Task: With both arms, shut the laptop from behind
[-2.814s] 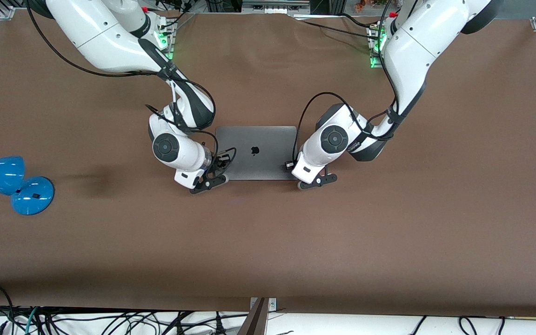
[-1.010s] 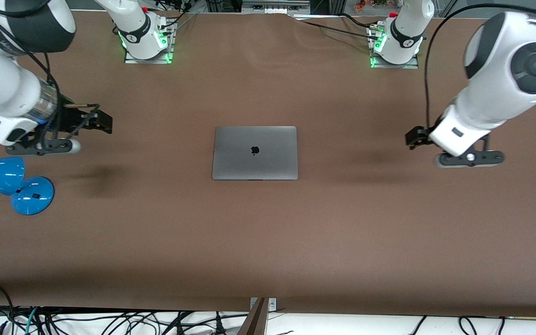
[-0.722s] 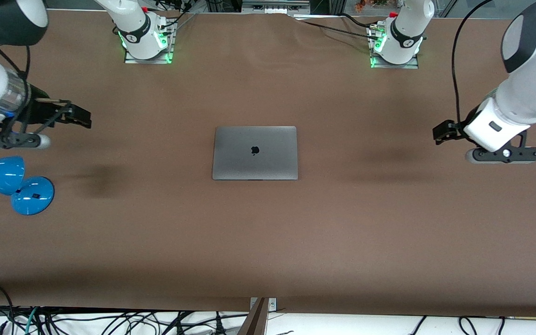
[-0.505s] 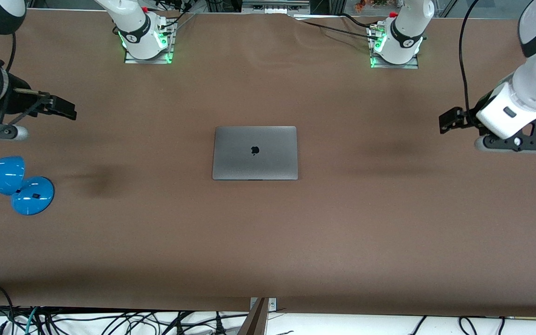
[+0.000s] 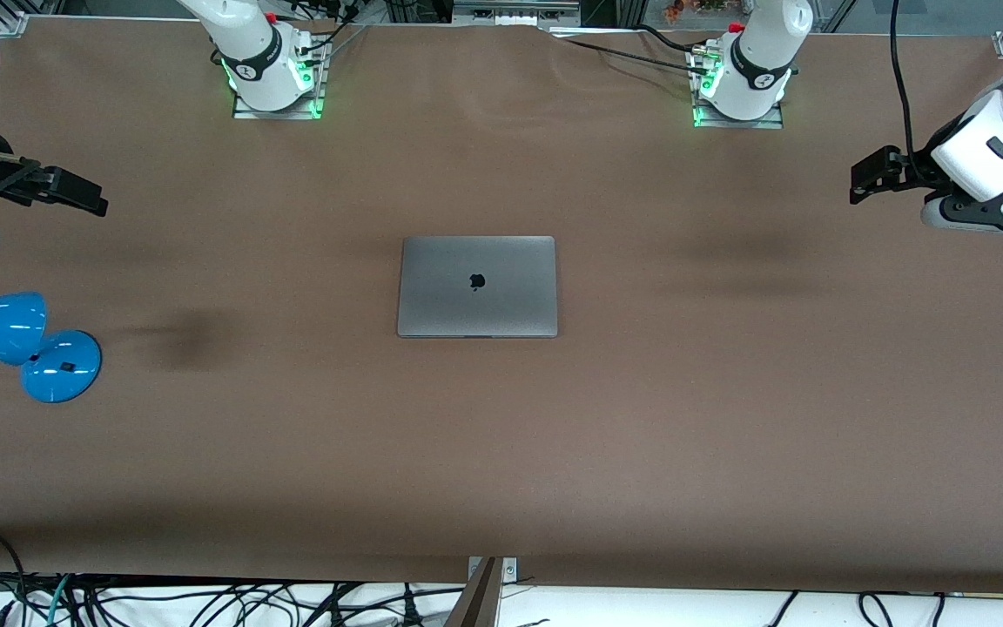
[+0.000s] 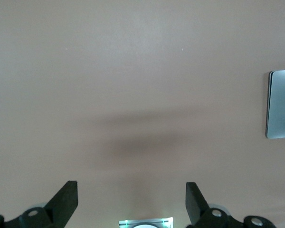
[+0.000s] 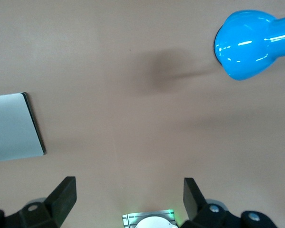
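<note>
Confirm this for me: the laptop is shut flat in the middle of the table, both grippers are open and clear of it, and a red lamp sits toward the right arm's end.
One detail is wrong: the lamp is blue, not red, as the front view shows. The rest holds: the laptop lies shut flat mid-table, and the left gripper and right gripper are open and clear of it.

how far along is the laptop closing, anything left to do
Done: the laptop lies shut flat on the table, lid logo up. In hand: nothing; the left gripper hangs open over the table's left-arm end, the right gripper open over the right-arm end near the blue lamp. Neither touches the laptop. Left: nothing visible, apart perhaps from parking the arms.
</note>
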{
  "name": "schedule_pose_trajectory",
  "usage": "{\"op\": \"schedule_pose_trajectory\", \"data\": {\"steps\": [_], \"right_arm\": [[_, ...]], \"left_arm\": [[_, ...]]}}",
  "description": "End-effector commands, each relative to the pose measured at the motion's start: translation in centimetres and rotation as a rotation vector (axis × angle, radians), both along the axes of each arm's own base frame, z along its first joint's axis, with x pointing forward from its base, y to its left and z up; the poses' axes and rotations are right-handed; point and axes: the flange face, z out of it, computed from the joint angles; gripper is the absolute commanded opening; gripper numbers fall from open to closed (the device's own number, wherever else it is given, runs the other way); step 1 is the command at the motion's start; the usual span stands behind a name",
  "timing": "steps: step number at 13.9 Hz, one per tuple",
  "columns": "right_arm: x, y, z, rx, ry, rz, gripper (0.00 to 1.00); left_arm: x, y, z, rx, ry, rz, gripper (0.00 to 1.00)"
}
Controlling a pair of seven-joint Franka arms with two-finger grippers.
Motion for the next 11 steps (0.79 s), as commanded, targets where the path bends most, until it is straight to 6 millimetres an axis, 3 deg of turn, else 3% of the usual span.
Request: {"op": "schedule_pose_trajectory", "data": {"steps": [1,11], "right_arm": [[-1.4,0.1,1.5,-0.009,-0.013,0.014,1.00],[-2.3,0.3,1.9,-0.003,-0.014,0.017,1.00]], "left_arm": [[-1.2,0.8,0.0,-0.024,-0.010,-0.008,1.00],[-0.7,1.7,0.7,-0.005,-0.016,0.004,1.00]]}}
